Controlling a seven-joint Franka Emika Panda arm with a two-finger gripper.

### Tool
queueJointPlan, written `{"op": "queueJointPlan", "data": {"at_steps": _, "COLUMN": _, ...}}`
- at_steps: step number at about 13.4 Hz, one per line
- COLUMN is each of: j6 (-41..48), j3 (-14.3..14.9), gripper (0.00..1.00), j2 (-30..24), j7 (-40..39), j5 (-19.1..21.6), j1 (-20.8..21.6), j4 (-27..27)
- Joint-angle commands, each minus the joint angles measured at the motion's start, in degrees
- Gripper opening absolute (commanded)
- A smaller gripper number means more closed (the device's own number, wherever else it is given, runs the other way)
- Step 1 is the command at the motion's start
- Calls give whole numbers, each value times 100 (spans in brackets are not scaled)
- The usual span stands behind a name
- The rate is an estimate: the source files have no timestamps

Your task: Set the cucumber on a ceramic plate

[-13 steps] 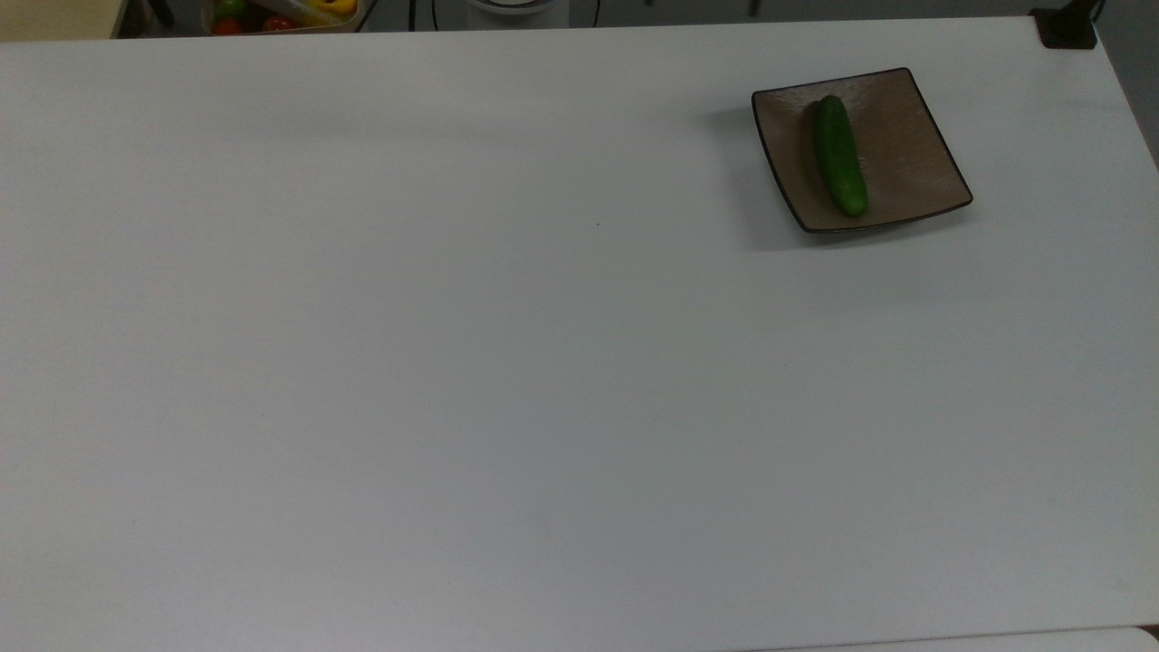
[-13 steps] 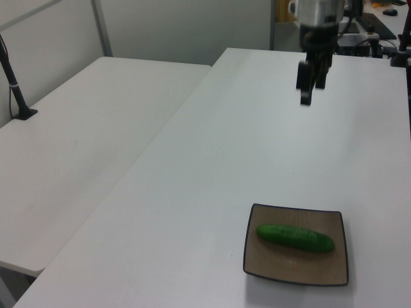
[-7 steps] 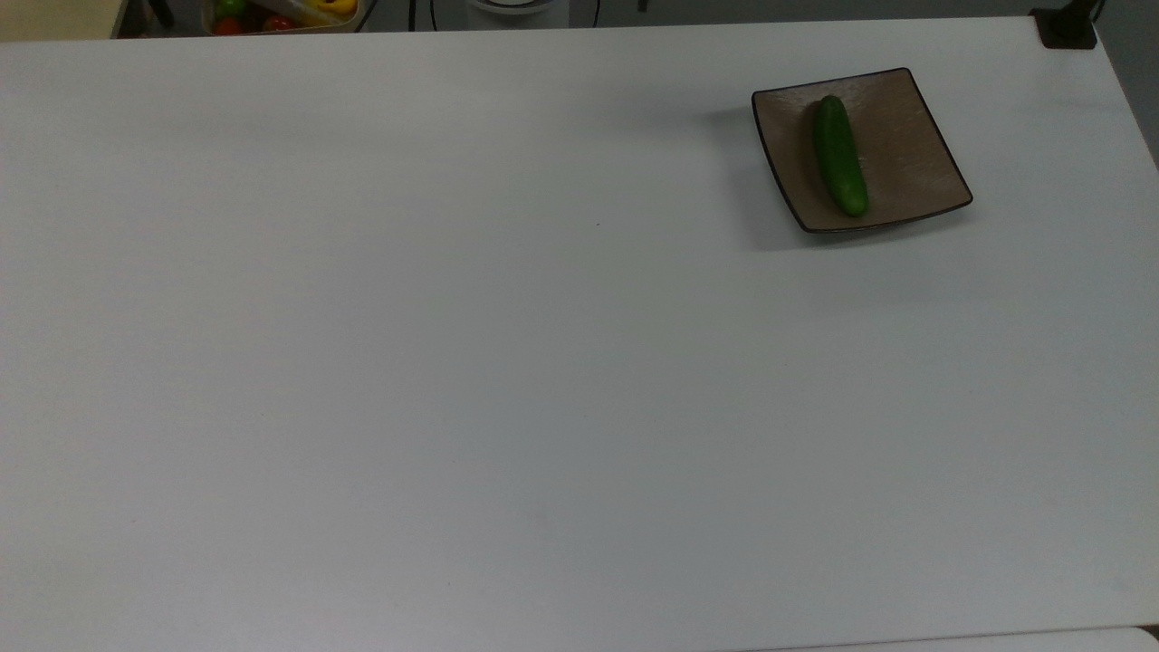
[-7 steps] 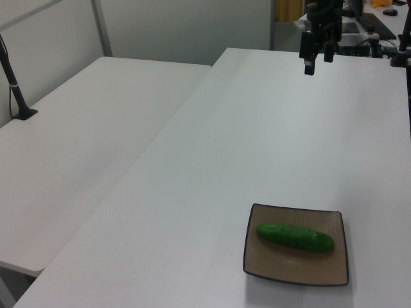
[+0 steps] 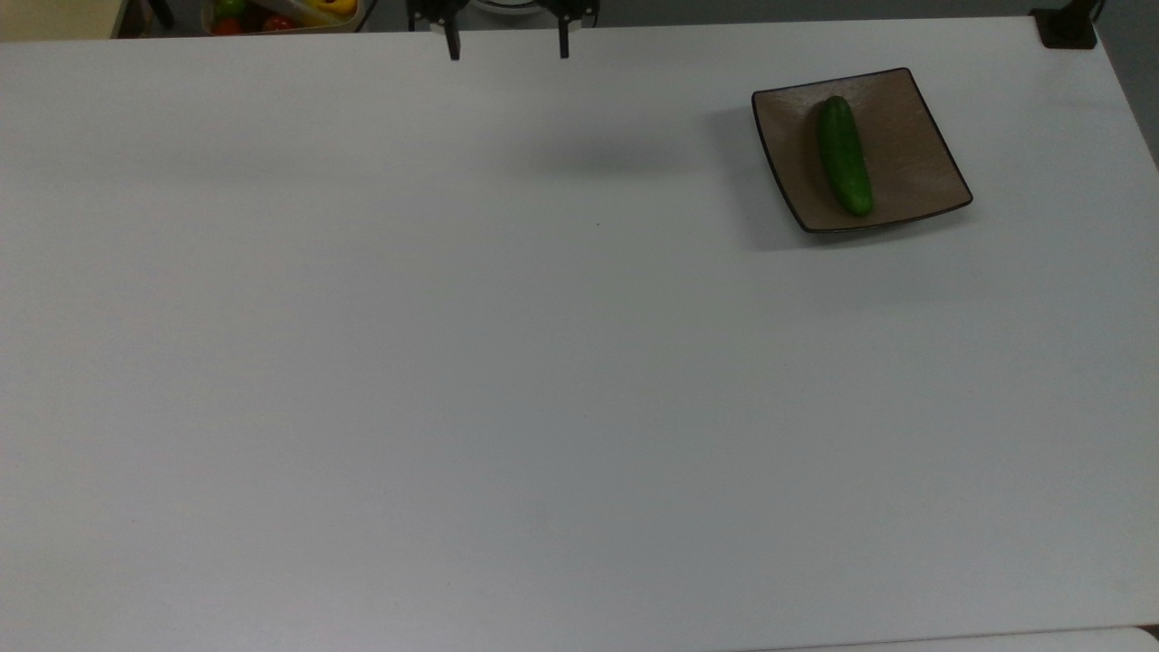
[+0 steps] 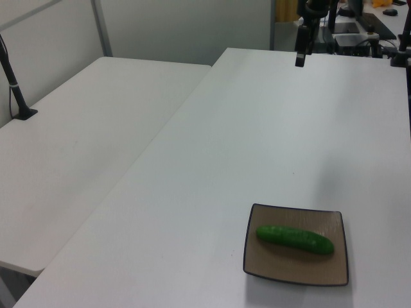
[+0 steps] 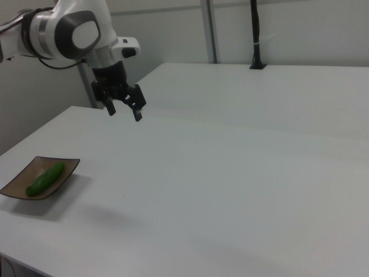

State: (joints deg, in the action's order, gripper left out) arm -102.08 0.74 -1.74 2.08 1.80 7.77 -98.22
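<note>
The cucumber (image 5: 845,156) lies flat across the brown ceramic plate (image 5: 914,158) on the white bench (image 5: 543,362), job apparently done, so the empty claw (image 7: 123,108), fingers spread wide and well apart from it, should retreat without dipping.

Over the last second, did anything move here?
The gripper has moved sideways, away from the plate, fingers spread and holding nothing. The cucumber still lies on the plate, though it shifted very slightly.
</note>
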Motion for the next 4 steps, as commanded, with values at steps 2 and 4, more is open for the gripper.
{"op": "queueJointPlan", "data": {"at_steps": 2, "j6": -198, "j3": 199, "gripper": 100, "j2": 7, "j7": -357, "j5": -13, "j1": 102, "j4": -39}}
{"op": "queueJointPlan", "data": {"at_steps": 4, "j6": -207, "j3": 199, "gripper": 100, "j2": 7, "j7": -340, "j5": -13, "j1": 111, "j4": -39}}
